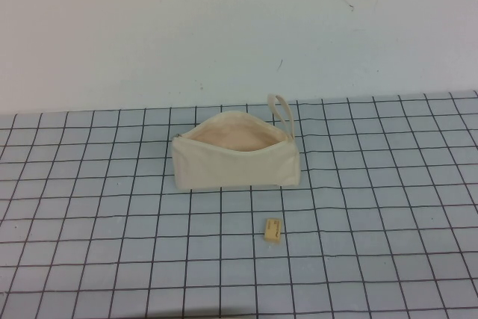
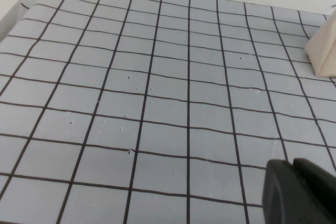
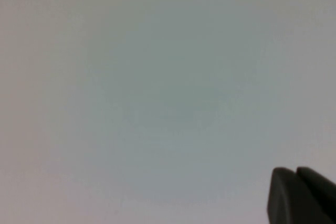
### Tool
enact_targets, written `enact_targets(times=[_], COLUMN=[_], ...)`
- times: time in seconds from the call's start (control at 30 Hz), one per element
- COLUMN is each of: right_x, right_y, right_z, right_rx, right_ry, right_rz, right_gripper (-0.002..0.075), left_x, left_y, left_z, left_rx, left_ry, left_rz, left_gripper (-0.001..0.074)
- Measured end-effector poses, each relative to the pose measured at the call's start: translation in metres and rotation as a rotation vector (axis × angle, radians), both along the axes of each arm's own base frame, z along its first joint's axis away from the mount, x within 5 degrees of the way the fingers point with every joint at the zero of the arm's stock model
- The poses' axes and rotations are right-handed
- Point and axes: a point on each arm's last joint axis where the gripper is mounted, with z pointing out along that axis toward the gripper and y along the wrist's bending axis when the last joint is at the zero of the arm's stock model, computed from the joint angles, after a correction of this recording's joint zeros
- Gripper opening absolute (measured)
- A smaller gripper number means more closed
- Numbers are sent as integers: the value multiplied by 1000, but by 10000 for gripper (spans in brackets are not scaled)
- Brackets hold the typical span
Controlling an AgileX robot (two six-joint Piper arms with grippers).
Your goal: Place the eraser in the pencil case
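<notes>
The pencil case (image 1: 236,151) stands on the gridded mat (image 1: 89,207) toward the far edge of the tabletop, about midway between the left and right edges, its zip drawn back so the mouth gapes upward and shows the pinkish lining, which I judge is why it was set that way: an open top lets a small thing be dropped straight in; its loop strap (image 1: 281,112) sticks up at the right end. The eraser (image 1: 274,230) lies flat nearer the near edge, well apart from the case and slightly right of its middle, out in the open where a gripper can come down on it from above. Neither arm appears in the high view; the left gripper (image 2: 300,192) shows only a dark tip over bare mat, one corner of the case in sight; the right gripper (image 3: 299,195) shows a dark tip against a blank pale surface; whether either pair of fingers is open I cannot tell; neither holds anything visible.
</notes>
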Motion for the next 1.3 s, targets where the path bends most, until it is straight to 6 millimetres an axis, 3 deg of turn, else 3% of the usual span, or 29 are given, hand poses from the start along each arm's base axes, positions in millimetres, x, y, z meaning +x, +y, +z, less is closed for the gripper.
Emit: enact_targets(times=[0.1, 0.23, 0.27, 0.33, 0.5, 0.67, 0.93, 1.13, 1.23, 1.3], right_x=[-3, -5, -1, 7, 38, 82, 146, 175, 191, 202], right_y=[0, -1, -1, -1, -4, -5, 9, 52, 84, 110], right_z=[19, 67, 89, 111, 134, 111, 43, 15, 4, -2], right_rx=[2, 6, 0, -27, -71, -98, -71, -271, -361, -421], right_ry=[7, 65, 146, 265, 669, 1025, 1437, 1543, 1601, 1632], right_rz=[-2, -6, -11, -29, -75, -89, 48, 287, 395, 457], right_gripper=[-1, -1, -1, -1, -1, -1, 37, 244, 370, 410], left_x=[0, 0, 0, 0, 0, 0, 0, 0, 0, 0], left_y=[0, 0, 0, 0, 0, 0, 0, 0, 0, 0], left_z=[0, 0, 0, 0, 0, 0, 0, 0, 0, 0], left_rx=[0, 0, 0, 0, 0, 0, 0, 0, 0, 0], left_ry=[0, 0, 0, 0, 0, 0, 0, 0, 0, 0], left_rz=[0, 0, 0, 0, 0, 0, 0, 0, 0, 0], left_gripper=[-1, -1, -1, -1, -1, -1, -1, -1, -1, -1])
